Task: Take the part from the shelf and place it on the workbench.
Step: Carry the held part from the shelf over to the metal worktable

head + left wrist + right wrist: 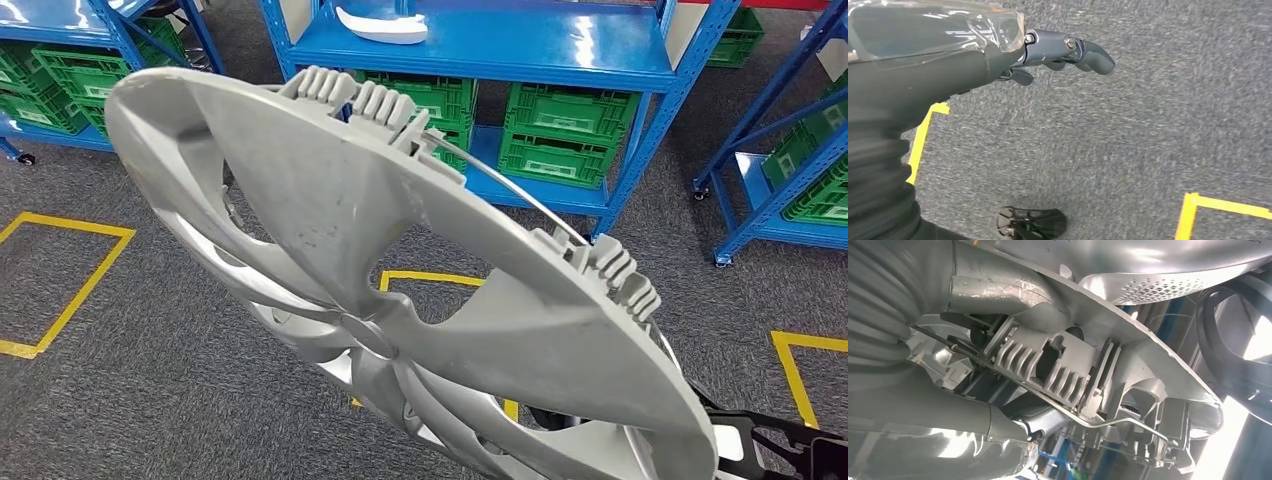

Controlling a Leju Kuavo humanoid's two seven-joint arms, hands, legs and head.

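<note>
A large silver wheel cover (400, 290) is seen tilted across the head view, its dull outer face turned toward the camera, with ribbed clips (375, 100) and a thin wire ring (520, 195) standing along its upper rim. It is carried well clear of the grey carpet (160, 380), on which yellow tape squares (70, 290) are marked. In the right wrist view the same cover (1128, 335) is pressed close against the right hand (993, 290), whose thick grey thumb is laid on the cover's inner wall just beside a ribbed clip (1048, 370); the cover is held by that hand, though how the remaining fingers lie behind the rim cannot be told. The left hand (1013, 55) is shown hanging over the carpet, its dark fingers (1093, 55) curled inward and nothing held in them.

Beyond the cover a blue shelf (480, 50) is seen, with a white moulded part (385, 25) lying on its upper board and green crates (565, 125) stacked on the lower one. More blue racks with green crates (50, 85) are placed to the left, and another (810, 170) to the right
</note>
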